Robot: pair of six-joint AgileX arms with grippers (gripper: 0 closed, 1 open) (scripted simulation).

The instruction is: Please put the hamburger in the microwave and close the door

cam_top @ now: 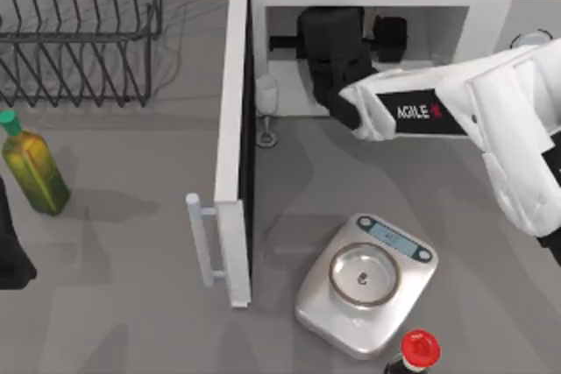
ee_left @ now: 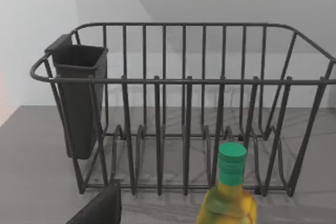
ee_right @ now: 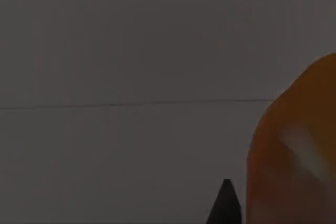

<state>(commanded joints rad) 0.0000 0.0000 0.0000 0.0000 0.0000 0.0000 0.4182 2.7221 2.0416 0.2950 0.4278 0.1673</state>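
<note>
The white microwave (cam_top: 491, 6) stands at the back of the table with its door (cam_top: 232, 129) swung wide open toward the front, pale handle (cam_top: 203, 238) on the outer side. My right arm reaches from the right into the cavity, and my right gripper (cam_top: 331, 59) is deep inside it. In the right wrist view, which is dim, the orange hamburger (ee_right: 294, 150) looms close against a dark part of that gripper, before the oven's inner wall. My left gripper (cam_top: 9, 260) is parked at the table's left edge.
A silver kitchen scale (cam_top: 366, 282) sits in front of the microwave, with a red-capped bottle (cam_top: 418, 348) just beyond it at the front edge. A small glass (cam_top: 266, 98) stands by the door hinge. A green-capped yellow bottle (cam_top: 31, 168) (ee_left: 228, 192) and a wire dish rack (cam_top: 79, 32) (ee_left: 184, 103) occupy the left.
</note>
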